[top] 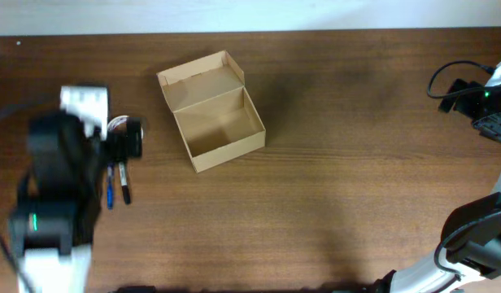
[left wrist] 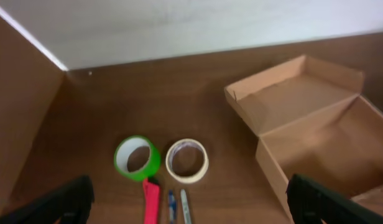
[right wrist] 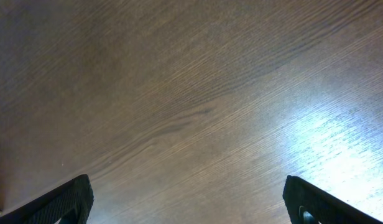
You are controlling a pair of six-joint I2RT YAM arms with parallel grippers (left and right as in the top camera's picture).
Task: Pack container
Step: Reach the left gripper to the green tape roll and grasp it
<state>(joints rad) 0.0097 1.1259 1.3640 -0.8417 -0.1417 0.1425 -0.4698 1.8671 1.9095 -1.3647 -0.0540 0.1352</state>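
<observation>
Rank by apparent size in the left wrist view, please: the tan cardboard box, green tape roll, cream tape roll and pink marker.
1. Tan cardboard box: clearly largest.
2. Green tape roll and cream tape roll: too alike to rank.
3. Pink marker: smallest showing, but cut off by the frame edge.

Two tape rolls (left wrist: 137,158) lie left of the container (left wrist: 271,167), pens (left wrist: 178,208) before them

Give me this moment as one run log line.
box: open, empty | green roll, cream roll, pens: on table, outside box | left gripper: open, near rolls | right gripper: open, over table
</observation>
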